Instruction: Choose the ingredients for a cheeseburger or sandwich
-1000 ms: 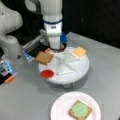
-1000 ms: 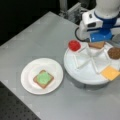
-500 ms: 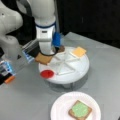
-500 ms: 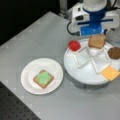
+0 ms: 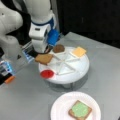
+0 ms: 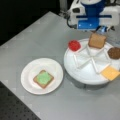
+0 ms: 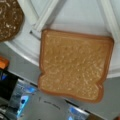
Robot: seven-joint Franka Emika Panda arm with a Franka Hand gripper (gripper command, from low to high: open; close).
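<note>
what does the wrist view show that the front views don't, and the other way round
Only the wrist view shows the toast close up, lying over the tray's rim.

Only the front views show the paper plate with toast and green disc, the red disc, the cheese and the arm; the hand is clearly visible.

Both show the toast and the brown patty.

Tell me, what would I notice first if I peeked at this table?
Probably the big white robot arm, its gripper right above a toast square on the round divided tray. Then the paper plate at a front view's left, holding toast topped with a green disc.
</note>
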